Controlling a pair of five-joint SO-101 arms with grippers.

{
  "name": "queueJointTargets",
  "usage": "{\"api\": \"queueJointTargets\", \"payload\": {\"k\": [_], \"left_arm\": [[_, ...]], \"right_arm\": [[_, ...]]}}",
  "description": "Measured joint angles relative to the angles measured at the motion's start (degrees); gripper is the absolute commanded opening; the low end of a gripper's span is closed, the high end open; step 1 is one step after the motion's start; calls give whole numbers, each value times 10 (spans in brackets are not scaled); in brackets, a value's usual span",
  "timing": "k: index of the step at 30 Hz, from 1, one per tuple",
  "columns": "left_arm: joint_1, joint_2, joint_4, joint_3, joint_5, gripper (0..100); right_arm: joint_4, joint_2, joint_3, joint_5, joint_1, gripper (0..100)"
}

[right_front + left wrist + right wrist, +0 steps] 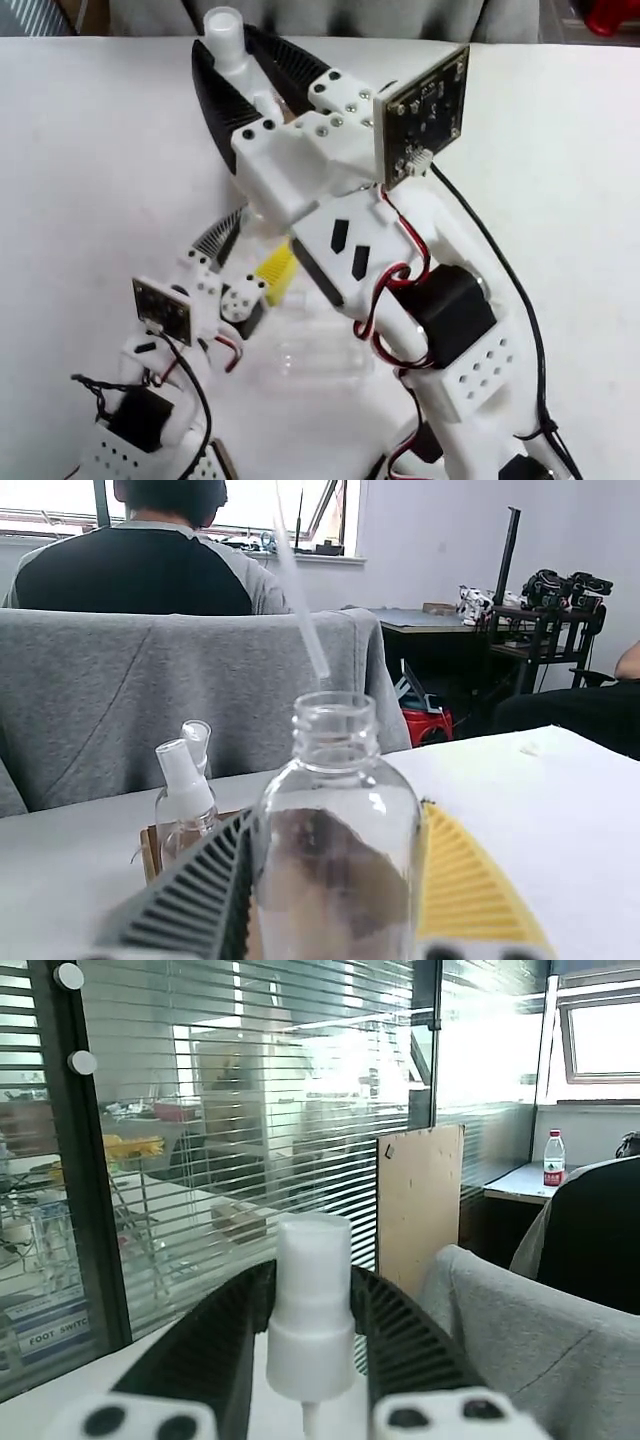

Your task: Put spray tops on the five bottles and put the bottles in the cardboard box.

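My right gripper [226, 52] is raised high over the table, shut on a white spray top [222, 24]. In the right wrist view the spray top [310, 1330] stands upright between the black fingers [215, 1345]. My left gripper [335, 820] is shut on a clear bottle [335, 860] with an open neck, held between a grey finger and a yellow finger [465, 880]. The spray top's thin dip tube [300, 590] hangs slanted just above that neck. In the high view the left gripper [248, 252] lies lower, partly under the right arm.
Two clear bottles with spray tops [185, 785] stand in a cardboard box [148, 852] beyond the held bottle. Another clear bottle [320, 362] lies on the white table [90, 180] between the arms. A grey chair back runs along the far table edge.
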Motion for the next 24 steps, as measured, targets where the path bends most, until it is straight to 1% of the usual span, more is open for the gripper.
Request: {"api": "queueJointTargets", "payload": {"k": [11,16,20,24], "left_arm": [[0,0,0,0,0,24],[0,0,0,0,0,24],[0,0,0,0,0,24],[0,0,0,0,0,24]], "right_arm": [[11,0,0,6,8,16],[11,-1,27,6,7,16],[11,-4,56,-27,8,16],[11,-19,88,-35,9,16]]}}
